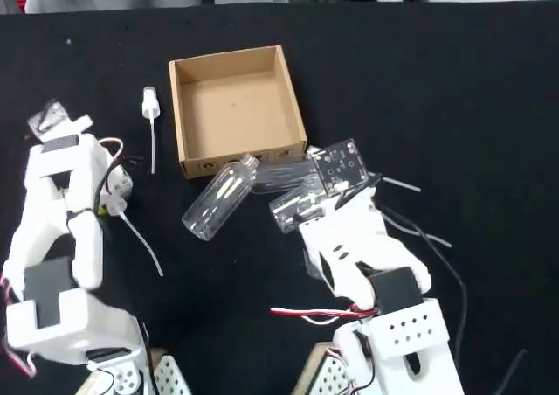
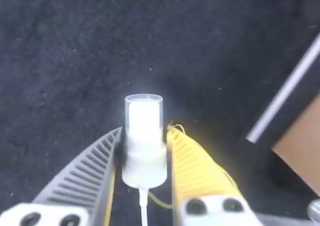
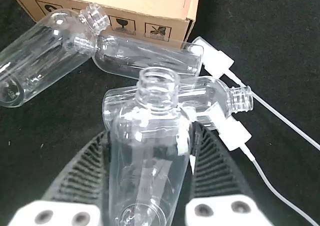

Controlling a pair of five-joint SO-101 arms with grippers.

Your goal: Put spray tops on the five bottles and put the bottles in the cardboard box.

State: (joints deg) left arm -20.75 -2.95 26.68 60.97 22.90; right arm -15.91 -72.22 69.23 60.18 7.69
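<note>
While a spray top [image 2: 144, 123] sits clamped inside the left gripper [image 2: 145, 136], 1 clear bottle [image 3: 147, 156] lies gripped inside the right gripper [image 3: 150, 133].

High view: we look down over the whole table [image 1: 454, 80].
Left wrist: we face the table, close.
Right wrist: close; shares the cardboard box [image 1: 236, 162] [image 3: 150, 6] with high.

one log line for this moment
left claw: shut on spray top | right claw: shut on open bottle | three bottles lying beside cardboard box
</note>
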